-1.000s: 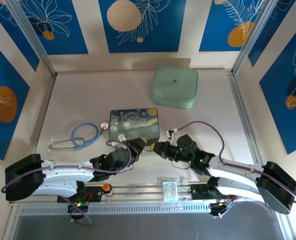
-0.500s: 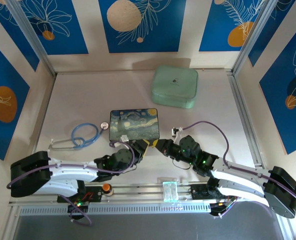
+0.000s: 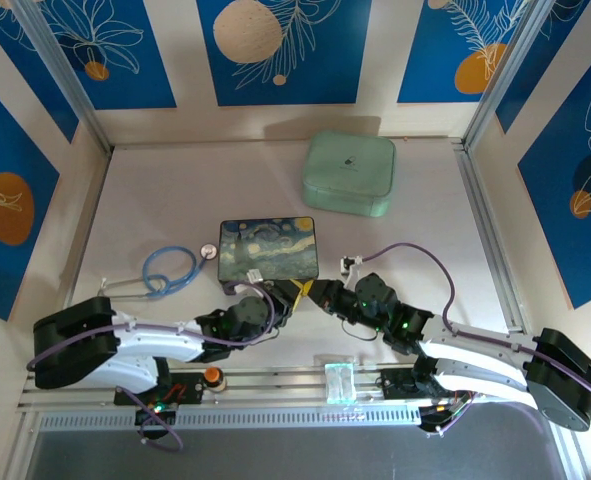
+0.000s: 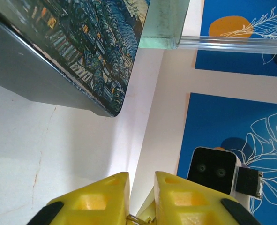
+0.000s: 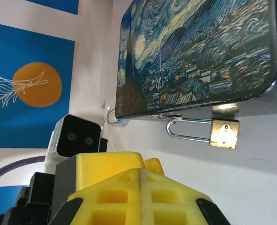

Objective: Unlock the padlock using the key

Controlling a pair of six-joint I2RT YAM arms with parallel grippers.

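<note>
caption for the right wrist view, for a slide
Brass padlock on the starry-night tin's hasp, shut yellow fingers in the foreground.

Starry-night tin (image 3: pixel 268 249), mint-green case (image 3: pixel 349 173) behind, blue stethoscope (image 3: pixel 165 270) at its left

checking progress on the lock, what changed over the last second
The left gripper drew its jaws in to a narrow gap and edged right toward the right gripper, its arm swinging in behind. Whether it pinches anything is unclear. The right jaws stayed shut; the tin, stethoscope and mint case have not moved.
</note>
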